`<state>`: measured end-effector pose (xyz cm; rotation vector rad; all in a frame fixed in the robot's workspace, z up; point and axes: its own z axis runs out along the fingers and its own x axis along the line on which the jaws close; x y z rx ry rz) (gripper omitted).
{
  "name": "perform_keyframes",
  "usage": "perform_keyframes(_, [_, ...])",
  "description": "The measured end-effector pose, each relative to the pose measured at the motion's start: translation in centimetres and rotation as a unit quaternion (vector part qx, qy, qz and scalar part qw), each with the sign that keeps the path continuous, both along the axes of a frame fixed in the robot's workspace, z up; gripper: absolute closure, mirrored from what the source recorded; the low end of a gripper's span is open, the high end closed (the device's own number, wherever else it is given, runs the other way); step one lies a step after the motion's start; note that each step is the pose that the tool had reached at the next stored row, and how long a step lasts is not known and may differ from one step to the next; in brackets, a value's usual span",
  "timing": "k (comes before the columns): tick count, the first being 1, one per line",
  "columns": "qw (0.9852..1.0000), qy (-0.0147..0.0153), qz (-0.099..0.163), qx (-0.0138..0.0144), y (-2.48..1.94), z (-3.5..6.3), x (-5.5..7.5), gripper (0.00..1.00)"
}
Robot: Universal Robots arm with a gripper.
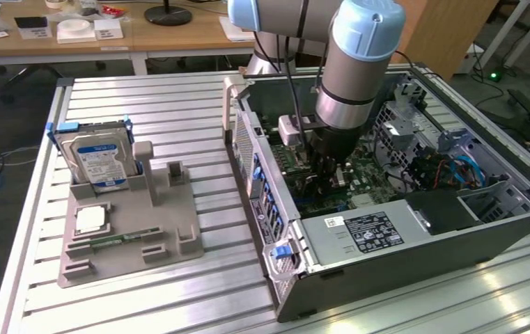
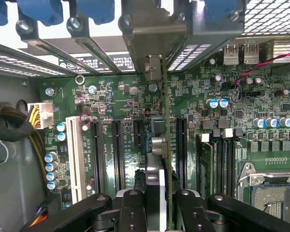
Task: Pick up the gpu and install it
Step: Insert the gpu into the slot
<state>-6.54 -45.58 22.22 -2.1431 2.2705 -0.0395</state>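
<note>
Surface: you see a ribbed aluminium table (image 1: 172, 285) carrying a grey fixture (image 1: 130, 233) and an open PC case (image 1: 414, 236) lying on its side.
Room: behind the table stand wooden desks (image 1: 106, 38) with small boxes, and cables lie on the floor at the exterior view's left.
Arm: one arm (image 1: 358, 69) reaches down into the case.
Gripper: the gripper (image 2: 157, 193) has its fingers (image 2: 130, 208) closed on the gpu (image 2: 165, 145), which you see edge-on in the wrist view.
Gpu place: it stands upright over the motherboard (image 2: 261, 96), lined up along the black slots (image 2: 118, 145), its bracket end toward the rear slot covers (image 2: 150, 34).
Hard to see: you cannot tell whether the card's edge already sits in a slot; in the exterior view the arm hides the card.
Cut off: the case's far corner runs out of the exterior view's right.
Count: one hard drive (image 1: 97, 156) upright in the fixture, one CPU (image 1: 90, 219) and one memory stick (image 1: 120, 239) lying on it, one white slot (image 2: 73, 154).
</note>
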Motion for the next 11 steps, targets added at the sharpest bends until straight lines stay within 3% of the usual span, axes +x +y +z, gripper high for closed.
perform_keyframes(11, [1.0,0.0001,0.0,-0.0001,0.0,-0.35,0.0,0.72])
